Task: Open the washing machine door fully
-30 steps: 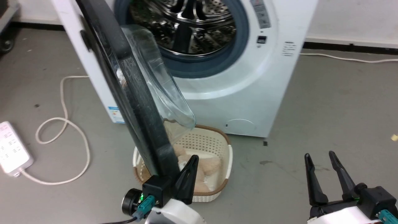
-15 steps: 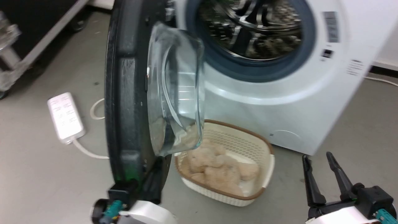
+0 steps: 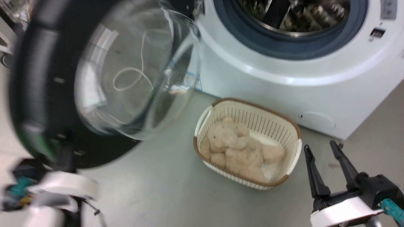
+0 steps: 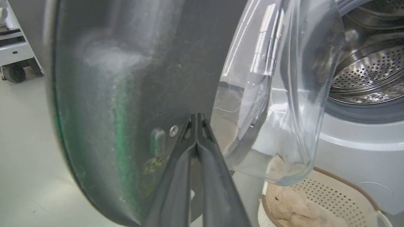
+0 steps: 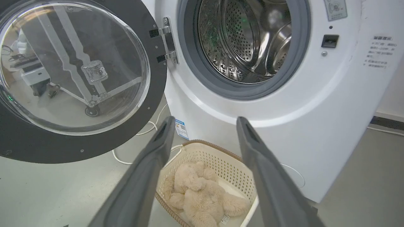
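Holds left end effector (image 4: 197,116) closed against glossy black round door (image 5: 94,148) swung wide off white washing machine (image 5: 315,126); right end effector (image 5: 205,119) spread apart

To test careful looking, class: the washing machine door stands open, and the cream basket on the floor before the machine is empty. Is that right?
No. The washing machine door stands open, but the cream basket on the floor before the washing machine holds a beige plush toy, as the right wrist view shows.

Grey floor (image 3: 157,189), smooth; white wall (image 5: 397,101) w/ black baseboard (image 5: 388,123); white wheeled cart (image 4: 14,52) far left.
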{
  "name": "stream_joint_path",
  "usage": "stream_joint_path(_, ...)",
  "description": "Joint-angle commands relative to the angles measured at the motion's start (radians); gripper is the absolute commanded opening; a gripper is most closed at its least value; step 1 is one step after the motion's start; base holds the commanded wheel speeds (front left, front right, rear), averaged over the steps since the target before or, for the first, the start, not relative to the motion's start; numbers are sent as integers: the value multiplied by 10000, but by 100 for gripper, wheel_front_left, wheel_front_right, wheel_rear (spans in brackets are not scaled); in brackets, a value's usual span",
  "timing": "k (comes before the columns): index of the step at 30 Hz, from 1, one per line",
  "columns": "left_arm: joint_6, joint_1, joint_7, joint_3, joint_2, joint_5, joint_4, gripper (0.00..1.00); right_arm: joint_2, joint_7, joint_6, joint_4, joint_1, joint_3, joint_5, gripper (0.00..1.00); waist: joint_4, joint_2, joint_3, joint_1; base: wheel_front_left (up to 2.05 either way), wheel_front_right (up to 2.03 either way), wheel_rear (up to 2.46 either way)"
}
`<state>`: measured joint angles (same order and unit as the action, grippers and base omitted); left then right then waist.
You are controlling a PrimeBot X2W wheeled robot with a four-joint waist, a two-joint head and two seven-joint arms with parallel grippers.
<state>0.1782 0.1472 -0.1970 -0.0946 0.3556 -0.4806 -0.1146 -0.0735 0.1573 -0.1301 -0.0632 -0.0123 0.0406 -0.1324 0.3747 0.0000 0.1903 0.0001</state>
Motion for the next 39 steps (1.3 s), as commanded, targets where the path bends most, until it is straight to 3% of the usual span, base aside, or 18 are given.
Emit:
stream_joint_path(1, -41, 189, 12, 185, 170, -77, -92, 0, -94, -57, -6, -91, 140, 30, 56, 100, -70, 0, 355, -1, 0, 0, 0)
stream_joint_path(4, -148, 566, 0, 694, 848, -145, -599, 0, -284, -167, -6, -285, 343, 177, 106, 100, -232, 0, 742, -1, 0, 0, 0)
stream_joint_path(10, -566, 1322, -30, 1359, 1552, -634, -1636, 0, -466, -310, -6, -527, 518, -84, 155, 100, -436, 0, 1268, -1, 0, 0, 0)
stream_joint_path(18, -1001, 2260, -467, 1331, 1686, -489, -3121, 0, -469, -359, -6, -650, 497, -338, 170, 100, -485, 0, 1411, -1, 0, 0, 0)
stream_joint_path(23, -1307, 2264, -634, 1465, 1449, -147, -3186, 0, -402, -271, -6, -494, 428, -338, 160, 100, -536, 0, 992, -1, 0, 0, 0)
stream_joint_path(29, -1470, 1525, -644, 1681, 682, 730, -1607, 0, -240, -34, -6, -219, 330, -562, 198, 100, -722, 0, 189, -1, 0, 0, 0)
stream_joint_path(39, -1722, -218, -646, 799, -754, 1519, 739, 0, 46, 367, -6, -72, 125, -606, 549, 100, -2052, 0, -1121, -1, 0, 0, 0)
